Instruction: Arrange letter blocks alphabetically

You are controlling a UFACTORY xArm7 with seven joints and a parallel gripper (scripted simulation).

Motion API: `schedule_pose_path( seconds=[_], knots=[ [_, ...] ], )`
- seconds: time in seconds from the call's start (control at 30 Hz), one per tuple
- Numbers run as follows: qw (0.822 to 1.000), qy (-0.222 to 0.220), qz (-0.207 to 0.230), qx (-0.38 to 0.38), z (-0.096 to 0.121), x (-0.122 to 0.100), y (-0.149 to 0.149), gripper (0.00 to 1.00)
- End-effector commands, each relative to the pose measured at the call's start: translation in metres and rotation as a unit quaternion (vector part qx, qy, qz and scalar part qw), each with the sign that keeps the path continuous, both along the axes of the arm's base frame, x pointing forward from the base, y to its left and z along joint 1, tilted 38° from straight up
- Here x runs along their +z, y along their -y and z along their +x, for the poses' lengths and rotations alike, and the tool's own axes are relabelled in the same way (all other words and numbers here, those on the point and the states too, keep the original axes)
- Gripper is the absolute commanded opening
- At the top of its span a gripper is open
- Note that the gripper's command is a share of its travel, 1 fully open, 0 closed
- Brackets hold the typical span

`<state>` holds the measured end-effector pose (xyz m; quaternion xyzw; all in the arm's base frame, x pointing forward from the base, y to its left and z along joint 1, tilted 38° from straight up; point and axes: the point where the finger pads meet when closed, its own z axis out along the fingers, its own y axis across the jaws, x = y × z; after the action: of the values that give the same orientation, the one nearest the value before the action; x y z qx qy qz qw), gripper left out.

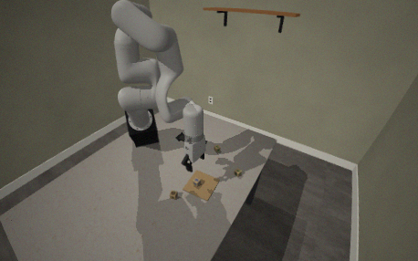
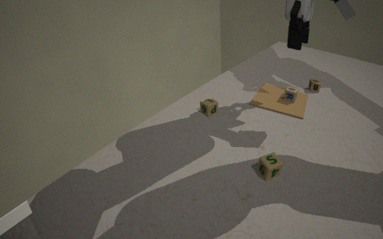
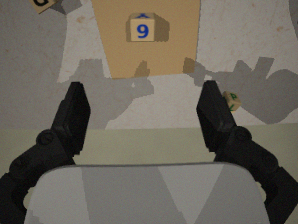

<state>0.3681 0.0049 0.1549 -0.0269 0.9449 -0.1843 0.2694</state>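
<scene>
The wide-open, empty tool [image 1: 195,152] [image 2: 298,35] [image 3: 143,94] hangs above the desk [image 1: 100,182] [image 2: 334,138], apart from the mat [image 1: 207,191] [image 2: 272,102] [image 3: 172,52] bearing one block [image 1: 196,182] [image 2: 290,94] [image 3: 142,28].

Mat block [image 1: 196,182] [image 2: 290,94] [image 3: 142,28] — R, 9; foreground block [image 1: 217,149] [image 2: 270,166] — S, 4; wallside block [image 1: 238,172] [image 2: 209,107] [image 3: 232,100] — P.

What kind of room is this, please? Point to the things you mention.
Perhaps a plain indoor workroom: bare green walls, a wall shelf [image 1: 251,12], a power outlet [image 1: 210,99], and a large robot arm [image 1: 193,120] above the table.
</scene>
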Motion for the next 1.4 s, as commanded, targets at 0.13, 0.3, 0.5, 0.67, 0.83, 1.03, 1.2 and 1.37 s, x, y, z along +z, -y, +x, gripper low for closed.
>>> schedule_pose_path(
  seconds=[0.13,0.3,0.5,0.67,0.83,1.03,1.2,1.37],
  knots=[
    [1.000,0.002,-0.001,0.002,0.001,0.001,-0.001,1.00],
    [1.000,0.002,-0.001,0.002,0.001,0.001,-0.001,1.00],
    [1.000,-0.001,-0.005,0.000,0.006,-0.008,0.005,1.00],
    [1.000,-0.001,-0.005,0.000,0.020,-0.030,0.014,1.00],
    [1.000,0.002,0.000,0.002,0.025,-0.036,0.015,0.69],
    [1.000,0.002,0.000,0.002,0.025,-0.036,0.015,0.69],
    [1.000,0.002,0.000,0.002,0.025,-0.036,0.015,0.69],
    [1.000,0.002,0.000,0.002,0.025,-0.036,0.015,0.69]
  ],
)
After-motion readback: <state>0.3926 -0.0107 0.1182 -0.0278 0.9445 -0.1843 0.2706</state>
